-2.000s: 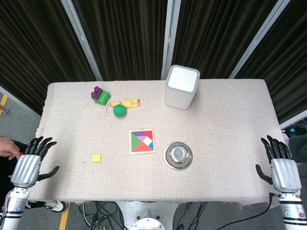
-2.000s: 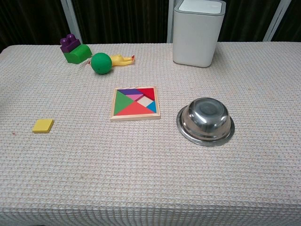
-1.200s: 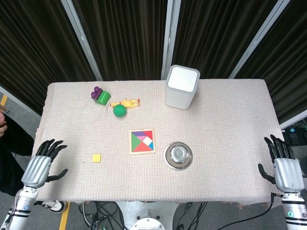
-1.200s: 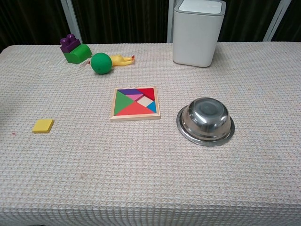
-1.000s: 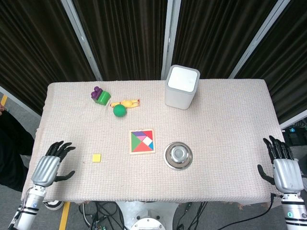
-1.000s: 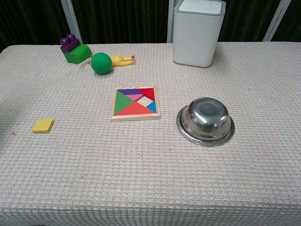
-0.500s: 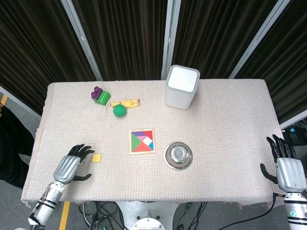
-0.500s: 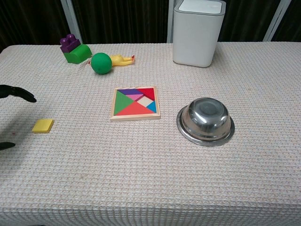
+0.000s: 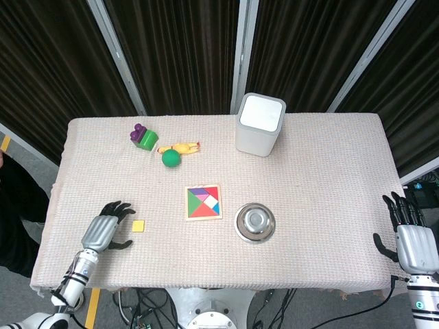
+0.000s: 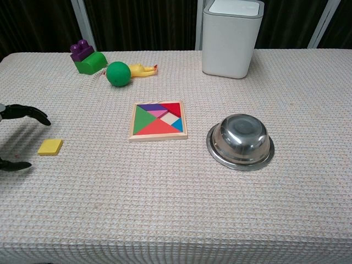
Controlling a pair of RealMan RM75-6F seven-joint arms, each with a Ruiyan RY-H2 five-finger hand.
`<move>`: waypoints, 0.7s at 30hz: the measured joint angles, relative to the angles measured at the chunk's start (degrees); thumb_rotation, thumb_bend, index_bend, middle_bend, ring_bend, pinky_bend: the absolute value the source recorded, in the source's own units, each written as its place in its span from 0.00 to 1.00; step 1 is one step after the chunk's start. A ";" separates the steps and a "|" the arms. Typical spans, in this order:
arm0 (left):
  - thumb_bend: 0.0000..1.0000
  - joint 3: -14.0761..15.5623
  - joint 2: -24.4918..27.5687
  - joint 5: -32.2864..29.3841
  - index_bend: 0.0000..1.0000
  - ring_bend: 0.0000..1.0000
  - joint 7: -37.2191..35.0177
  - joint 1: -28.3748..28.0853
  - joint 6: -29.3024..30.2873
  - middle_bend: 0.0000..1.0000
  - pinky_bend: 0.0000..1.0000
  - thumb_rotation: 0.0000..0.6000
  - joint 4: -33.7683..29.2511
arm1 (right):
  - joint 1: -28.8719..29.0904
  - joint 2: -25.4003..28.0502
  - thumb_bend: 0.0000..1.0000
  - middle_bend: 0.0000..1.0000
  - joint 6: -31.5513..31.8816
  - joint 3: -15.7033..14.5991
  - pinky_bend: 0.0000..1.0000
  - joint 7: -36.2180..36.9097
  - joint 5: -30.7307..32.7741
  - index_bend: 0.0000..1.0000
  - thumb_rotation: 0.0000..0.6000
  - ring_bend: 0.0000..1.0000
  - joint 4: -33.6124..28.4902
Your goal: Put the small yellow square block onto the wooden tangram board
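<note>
reach step: left hand (image 9: pixel 103 232), fingers (image 10: pixel 33 114) spread, empty, beside yellow block (image 9: pixel 138 225), lower left. next: pinch, lift, carry to tangram board (image 9: pixel 204 201).

Quick count: one small yellow square block (image 9: pixel 138 225), one wooden tangram board (image 9: pixel 204 202), one steel bowl (image 9: pixel 255 222), one white bin (image 9: pixel 260 125), one green ball (image 9: pixel 171 158), one rubber chicken (image 9: pixel 184 147), one green-and-purple brick toy (image 9: pixel 144 136), two robot hands.
</note>
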 measured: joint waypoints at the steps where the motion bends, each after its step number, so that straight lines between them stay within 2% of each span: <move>1: 0.20 -0.05 -0.14 -0.18 0.25 0.00 -0.01 -0.12 -0.12 0.12 0.04 1.00 0.03 | 0.00 -0.01 0.27 0.00 -0.02 0.01 0.08 -0.01 0.03 0.00 1.00 0.00 0.00; 11: 0.20 -0.45 -1.08 -1.39 0.27 0.00 -1.35 -1.68 -2.22 0.12 0.04 1.00 0.65 | 0.02 -0.23 0.27 0.00 -0.30 -0.08 0.08 0.02 0.25 0.00 1.00 0.00 0.39; 14: 0.20 -0.58 -1.19 -2.03 0.30 0.00 -1.32 -1.90 -2.48 0.13 0.04 1.00 0.86 | -0.01 -0.25 0.27 0.00 -0.42 -0.10 0.08 0.28 0.42 0.00 1.00 0.00 0.72; 21: 0.26 -0.94 -1.14 -3.22 0.33 0.00 -0.69 -2.41 -2.72 0.13 0.04 1.00 0.54 | 0.03 -0.40 0.27 0.00 -0.65 -0.14 0.08 0.73 0.46 0.00 1.00 0.00 1.23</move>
